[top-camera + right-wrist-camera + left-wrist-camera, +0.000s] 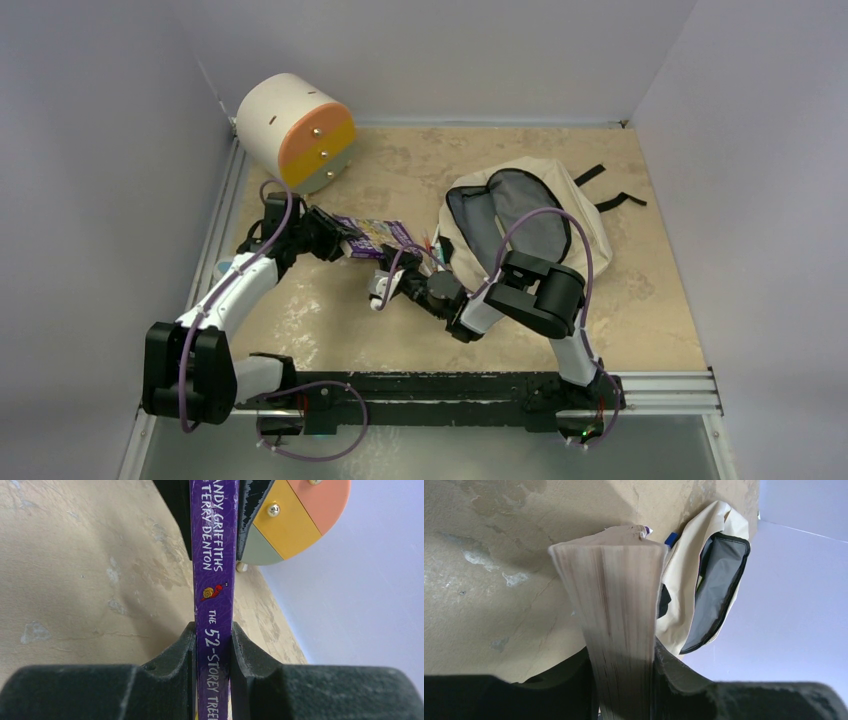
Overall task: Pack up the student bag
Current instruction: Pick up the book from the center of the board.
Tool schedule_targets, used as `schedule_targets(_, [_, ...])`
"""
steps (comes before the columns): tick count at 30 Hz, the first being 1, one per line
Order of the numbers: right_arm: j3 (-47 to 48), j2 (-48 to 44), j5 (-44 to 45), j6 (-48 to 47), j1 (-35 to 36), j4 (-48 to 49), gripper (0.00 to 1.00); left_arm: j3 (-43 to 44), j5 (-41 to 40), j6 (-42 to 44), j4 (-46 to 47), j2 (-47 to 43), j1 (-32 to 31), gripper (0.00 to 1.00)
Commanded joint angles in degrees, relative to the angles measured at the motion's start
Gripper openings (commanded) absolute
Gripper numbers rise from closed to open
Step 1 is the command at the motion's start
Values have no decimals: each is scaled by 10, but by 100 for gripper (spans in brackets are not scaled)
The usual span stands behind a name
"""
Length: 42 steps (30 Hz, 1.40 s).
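Observation:
A purple paperback book (pixel 375 237) is held cover-up above the table, left of the student bag (pixel 530 225). The bag is a beige backpack lying flat, its main flap open on dark lining. My left gripper (pixel 343 246) is shut on the book's page edge (pixel 616 595) from the left. My right gripper (pixel 398 268) is shut on the book's spine (pixel 215 580) from the near side. In the right wrist view the left gripper's black fingers (pixel 250 510) clamp the far end of the book. The bag also shows behind the book in the left wrist view (pixel 719 580).
A cream cylindrical drawer unit (pixel 295 130) with an orange, yellow and grey front (pixel 295 520) lies at the back left. Small items, one blue (pixel 670 539), lie at the bag's left edge. Black straps (pixel 610 190) trail off the bag's far right. Walls enclose the table.

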Motion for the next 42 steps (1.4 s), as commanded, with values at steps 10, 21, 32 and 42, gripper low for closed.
schedule_targets(10, [4,-55,-26,2,0,177,17,9,22,27,35,-3,15,3])
schedule_targets(21, [-49,-145,-10,76,3,188,52,50,-11,94,-33,-64,46,0])
schedule_targets(32, [-86,-349,9,295,2,-106,67,58,-11,117,-33,-112,51,0])
schedule_targets(42, [143,-402,56,606,-114,-707,70,68,22,145,-26,-132,51,0])
